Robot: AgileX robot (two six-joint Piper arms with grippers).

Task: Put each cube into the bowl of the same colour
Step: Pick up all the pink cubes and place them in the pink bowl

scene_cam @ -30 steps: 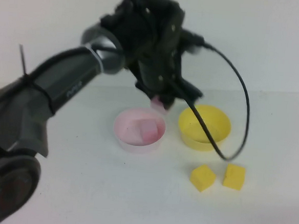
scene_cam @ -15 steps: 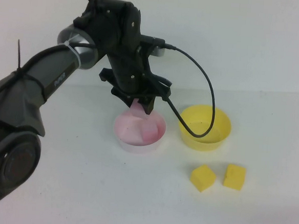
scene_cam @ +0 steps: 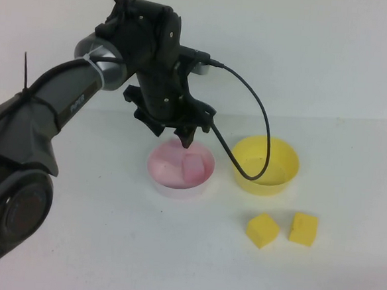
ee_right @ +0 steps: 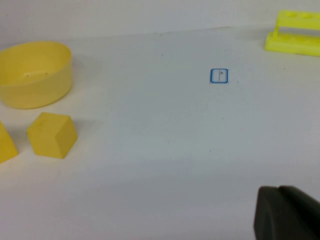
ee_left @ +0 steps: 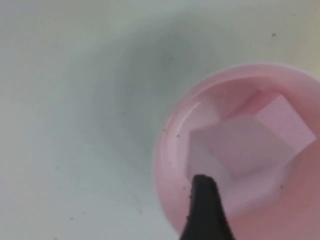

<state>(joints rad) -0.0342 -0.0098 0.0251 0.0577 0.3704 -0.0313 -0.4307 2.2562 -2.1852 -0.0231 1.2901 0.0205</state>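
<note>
My left gripper point(scene_cam: 182, 139) hangs open and empty just over the far rim of the pale pink bowl point(scene_cam: 177, 189). One pale pink cube lies inside the bowl and a second is dropping into it. The left wrist view looks down into the bowl point(ee_left: 162, 165) and shows both cubes point(ee_left: 235, 145) point(ee_left: 287, 122) and one dark finger point(ee_left: 205, 210). The yellow bowl point(scene_cam: 264, 183) stands empty to the right. Two yellow cubes point(scene_cam: 262, 229) point(scene_cam: 303, 228) lie on the table in front of it. The right wrist view shows the right gripper point(ee_right: 287, 215) shut and well above the table, away from the yellow bowl point(ee_right: 35, 85) and cubes point(ee_right: 52, 135) point(ee_right: 5, 145).
The left arm's black cable point(scene_cam: 266, 133) loops down over the yellow bowl. A small blue-outlined sticker point(ee_right: 219, 76) lies on the white table to the right. A yellow rack point(ee_right: 295, 32) stands at the far right.
The left gripper carried a pink cube from behind the bowls to over the pink bowl and let it go. The cube is now dropping into the bowl.
</note>
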